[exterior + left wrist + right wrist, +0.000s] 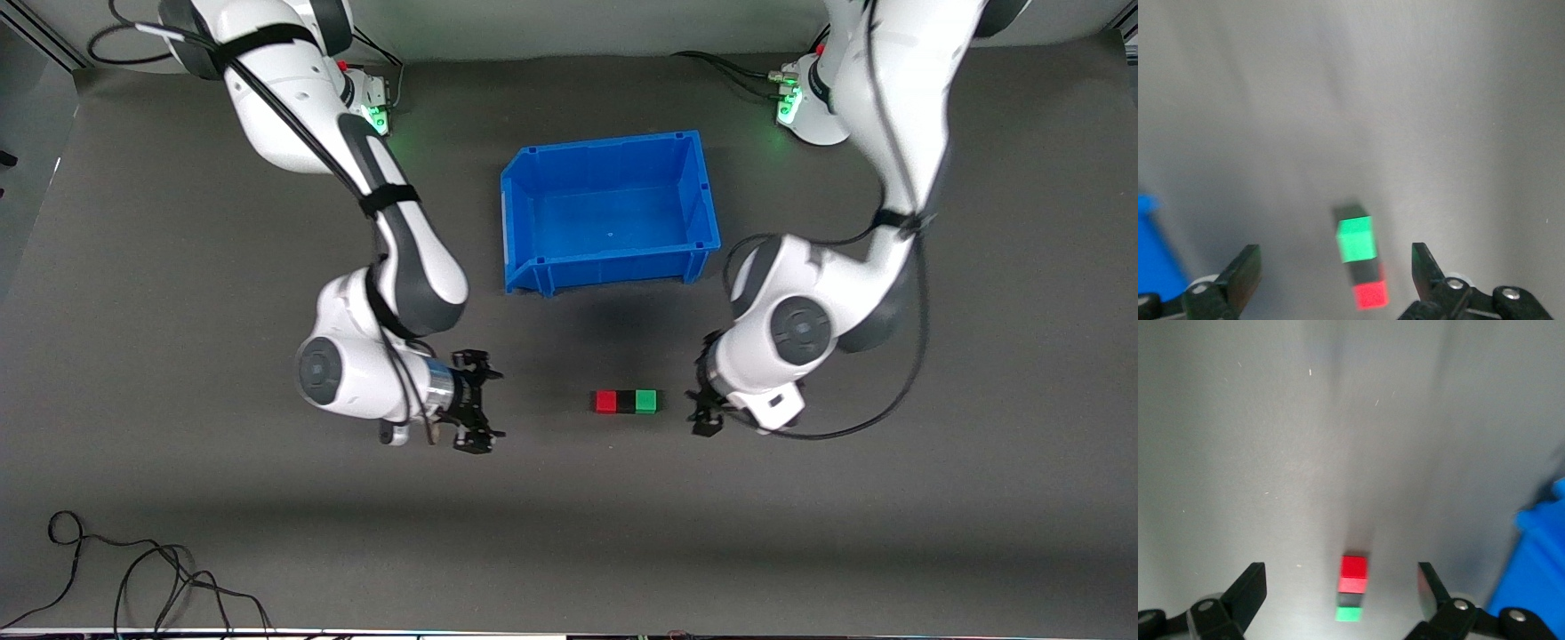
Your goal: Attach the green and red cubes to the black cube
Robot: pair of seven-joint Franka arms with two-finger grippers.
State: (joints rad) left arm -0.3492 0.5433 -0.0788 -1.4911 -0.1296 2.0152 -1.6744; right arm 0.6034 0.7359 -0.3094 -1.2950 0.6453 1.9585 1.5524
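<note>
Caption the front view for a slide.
Red cube, black cube and green cube joined in a row between open left hand and right hand.

The left wrist view is smeared: the small matte green cube (pixel 1356 239), small matte black cube (pixel 1363 271) and small matte red cube (pixel 1371 294) show soft edges. The open blue plastic bin (pixel 1155 257) is cut off at that picture's edge, and again in the right wrist view, where only a corner shows.
</note>
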